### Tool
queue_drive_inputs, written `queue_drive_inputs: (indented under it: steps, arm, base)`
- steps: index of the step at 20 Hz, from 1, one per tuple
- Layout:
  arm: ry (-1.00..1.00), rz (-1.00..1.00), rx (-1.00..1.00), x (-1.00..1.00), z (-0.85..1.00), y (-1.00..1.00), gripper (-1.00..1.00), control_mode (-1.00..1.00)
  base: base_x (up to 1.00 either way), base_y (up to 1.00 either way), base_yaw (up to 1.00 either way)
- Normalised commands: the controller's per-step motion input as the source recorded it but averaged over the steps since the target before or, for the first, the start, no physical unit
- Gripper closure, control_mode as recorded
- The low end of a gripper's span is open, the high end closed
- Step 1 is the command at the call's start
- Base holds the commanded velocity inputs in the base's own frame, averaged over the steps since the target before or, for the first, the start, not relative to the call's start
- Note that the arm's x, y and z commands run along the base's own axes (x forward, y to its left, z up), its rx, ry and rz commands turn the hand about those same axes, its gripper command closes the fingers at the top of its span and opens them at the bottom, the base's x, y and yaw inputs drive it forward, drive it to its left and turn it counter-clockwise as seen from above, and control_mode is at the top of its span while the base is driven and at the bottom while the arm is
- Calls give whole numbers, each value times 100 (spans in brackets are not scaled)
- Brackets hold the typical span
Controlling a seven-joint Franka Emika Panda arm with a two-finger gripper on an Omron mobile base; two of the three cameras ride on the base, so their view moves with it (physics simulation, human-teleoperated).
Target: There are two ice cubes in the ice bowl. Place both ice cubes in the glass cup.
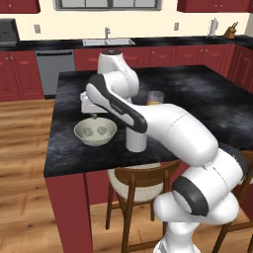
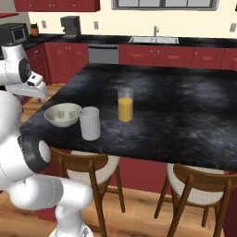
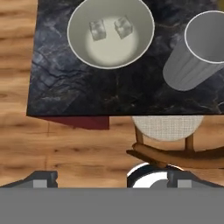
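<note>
Red cabinets (image 2: 152,56) line cream walls. Black marble island (image 2: 185,106) on wood floor (image 1: 22,148). Two wooden stools (image 2: 196,190) below.

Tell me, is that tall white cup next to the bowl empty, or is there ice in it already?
Empty. The hand view looks into the cup and shows nothing inside; both ice cubes sit in the bowl.

A black marbled worktop (image 2: 176,106) fills the middle of the right base view. On it, at centre left, stand the ice bowl (image 2: 62,115), the white cup (image 2: 90,123) just beside it, and a glass of orange liquid (image 2: 125,104) near the cup, further in.
</note>
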Motion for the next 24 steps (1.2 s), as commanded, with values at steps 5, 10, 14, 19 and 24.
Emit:
queue_drive_inputs:
  steps: [5,10,14,19,24]
  arm:
    - [4,-1,-4,44,-32,20,-100,-100]
    - [5,0,-10,56,-37,9,-100,-100]
    - [8,0,-5,55,-45,1,-100,-100]
    - [9,0,-1,37,-56,0,-100,-100]
    - [6,0,0,39,-49,0,-100,-100]
  base:
    - [0,0,0]
    - [0,0,0]
    - [0,0,0]
    - [0,0,0]
    - [0,0,0]
